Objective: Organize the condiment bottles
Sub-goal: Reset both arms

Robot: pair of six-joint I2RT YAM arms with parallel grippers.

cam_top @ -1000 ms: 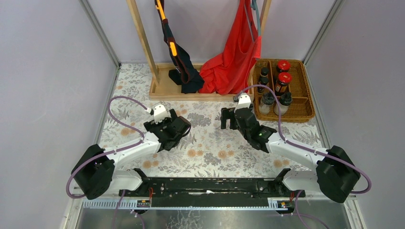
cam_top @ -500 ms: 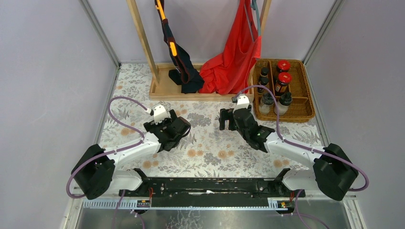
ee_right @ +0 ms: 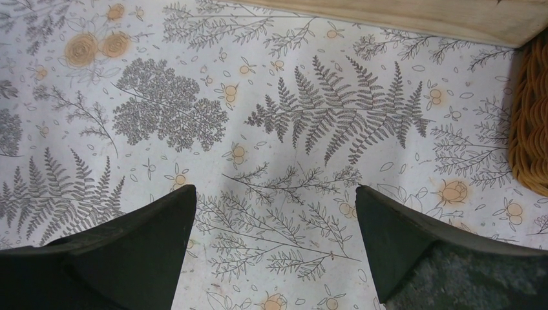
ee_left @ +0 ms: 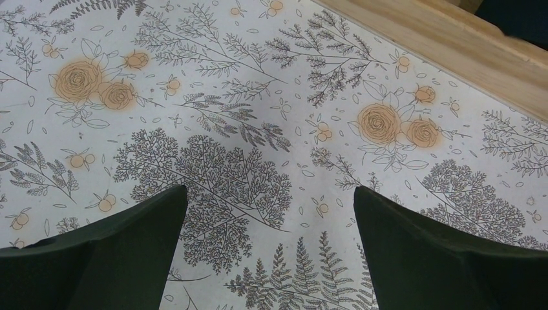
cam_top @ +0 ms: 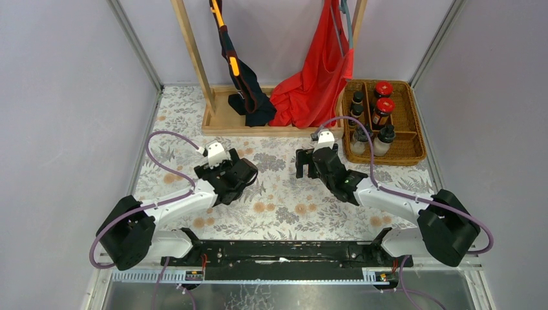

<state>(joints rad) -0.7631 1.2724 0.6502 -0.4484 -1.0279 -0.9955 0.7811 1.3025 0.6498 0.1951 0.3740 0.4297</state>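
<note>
Now ease the right arm clear: all six condiment bottles (cam_top: 382, 111) stand sorted in the wicker basket (cam_top: 413, 132).
Keep the right gripper (ee_right: 274, 194) wide and empty, and draw its purple cable (cam_top: 352, 119) off the basket's near bottles without snagging. Your left gripper (ee_left: 268, 194), equally wide and empty, hovers over the floral cloth (ee_left: 213, 116). Since a second ago, the right gripper has slid left, away from the basket; nothing else moved.

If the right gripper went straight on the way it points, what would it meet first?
Probably the floral tablecloth: the right gripper, jaws open, tilts down at bare cloth. The wooden rack base lies further ahead, the wicker basket off to the side. Depth is unclear.
</note>
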